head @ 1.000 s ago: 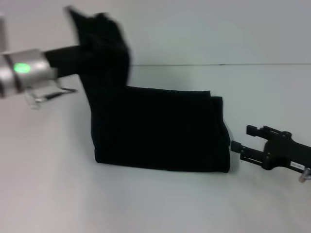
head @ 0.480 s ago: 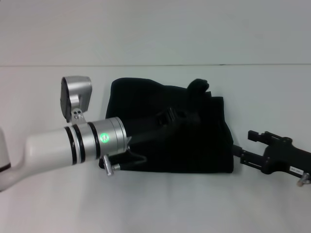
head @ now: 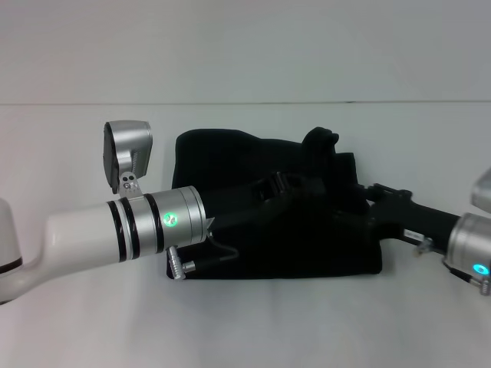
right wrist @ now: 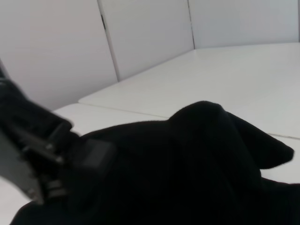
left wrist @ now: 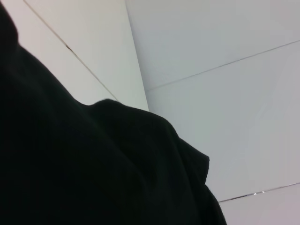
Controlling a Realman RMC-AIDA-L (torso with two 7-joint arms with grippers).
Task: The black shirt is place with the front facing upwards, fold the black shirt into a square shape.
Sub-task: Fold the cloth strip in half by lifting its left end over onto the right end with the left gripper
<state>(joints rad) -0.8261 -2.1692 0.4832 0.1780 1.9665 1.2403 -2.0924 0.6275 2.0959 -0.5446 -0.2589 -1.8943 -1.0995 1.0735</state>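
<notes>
The left gripper [head: 309, 190] reaches across from the robot's left and ends over the far right part of the black shirt [head: 230, 253], a large plain black cloth T-shirt lying folded into a compact, roughly rectangular bundle on the pale white table [head: 245, 330]. A small hump of cloth stands up around that gripper's tip, which suggests it is pinching a fold there, but black metal against black cloth hides the jaws and I cannot tell whether they are spread or pressed together. The right gripper [head: 360, 201] comes in low from the robot's right and meets the bundle's right edge; its jaws are open. The left wrist view shows only dark cloth [left wrist: 93, 173] close below the camera, and the right wrist view shows a raised peak of it [right wrist: 206, 140] with the other arm's black hardware beside it. Neither the lettering nor the neck label is visible, so they are likely folded inside. By my judgement the shirt is light, limp and not fragile: it will sag and drag rather than hold a shape, and stacked layers may slide apart. It is best taken at a corner or folded edge, pinching all layers together, then laid down flat.
</notes>
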